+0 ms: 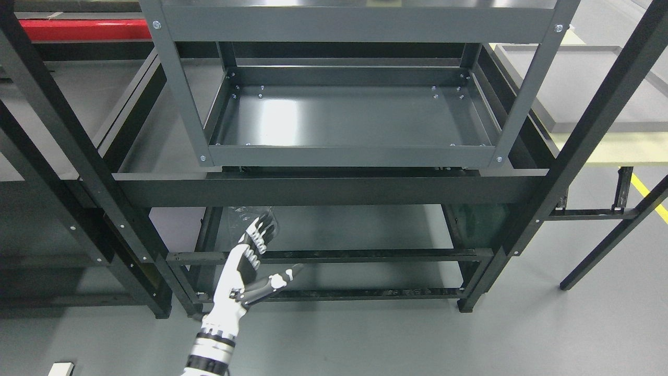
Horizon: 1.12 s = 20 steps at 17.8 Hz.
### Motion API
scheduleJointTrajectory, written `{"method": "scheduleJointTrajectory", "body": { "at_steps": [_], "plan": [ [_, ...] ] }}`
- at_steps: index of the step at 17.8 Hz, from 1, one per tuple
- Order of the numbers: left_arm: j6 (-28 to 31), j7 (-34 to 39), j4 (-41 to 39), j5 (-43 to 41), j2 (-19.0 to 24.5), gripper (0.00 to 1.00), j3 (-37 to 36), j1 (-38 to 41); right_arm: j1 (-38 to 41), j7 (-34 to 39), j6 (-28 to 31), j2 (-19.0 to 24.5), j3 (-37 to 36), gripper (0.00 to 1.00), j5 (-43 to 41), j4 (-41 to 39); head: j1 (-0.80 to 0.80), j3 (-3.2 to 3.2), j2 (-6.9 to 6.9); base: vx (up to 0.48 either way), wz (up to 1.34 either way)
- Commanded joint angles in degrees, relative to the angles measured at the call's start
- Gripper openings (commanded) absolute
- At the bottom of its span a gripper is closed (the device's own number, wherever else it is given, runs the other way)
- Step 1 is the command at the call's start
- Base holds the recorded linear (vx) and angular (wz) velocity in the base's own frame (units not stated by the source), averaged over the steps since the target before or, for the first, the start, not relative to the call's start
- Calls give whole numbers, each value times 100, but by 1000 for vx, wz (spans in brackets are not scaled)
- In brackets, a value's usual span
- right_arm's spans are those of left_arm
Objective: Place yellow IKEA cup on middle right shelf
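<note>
No yellow cup shows anywhere in the head view. My left hand reaches up from the bottom edge, left of the middle, in front of the lower left part of the rack. Its fingers are stretched out and the thumb points right, with nothing held. Just above the fingertips a faint, clear, plastic-looking glint sits at the left end of the lower shelf; I cannot tell what it is. The grey middle shelf tray carries nothing.
A black cross beam runs across the rack between the grey tray and the lower shelf. Black uprights slant at both sides. A second black rack stands to the left, a grey platform at the upper right, and grey floor lies below.
</note>
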Motion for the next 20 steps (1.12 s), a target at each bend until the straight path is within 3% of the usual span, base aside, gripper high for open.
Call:
{"method": "scheduleJointTrajectory", "body": {
  "at_steps": [1,7,13,20],
  "plan": [
    [195,87,139,-47,106,99,1083,596,81,4,5,-100,97,99,-141,0,0,0,0,0,0],
    [257,52,26,-30,100,99,1401,500,81,4,5,-100,97,99,-141,0,0,0,0,0,0],
    [222,70,-959,-30,100,99,620,465,81,4,5,-100,97,99,-141,0,0,0,0,0,0],
    [90,87,-968,-30,100,99,329,412,81,4,5,-100,97,99,-141,0,0,0,0,5,6]
  ]
}}
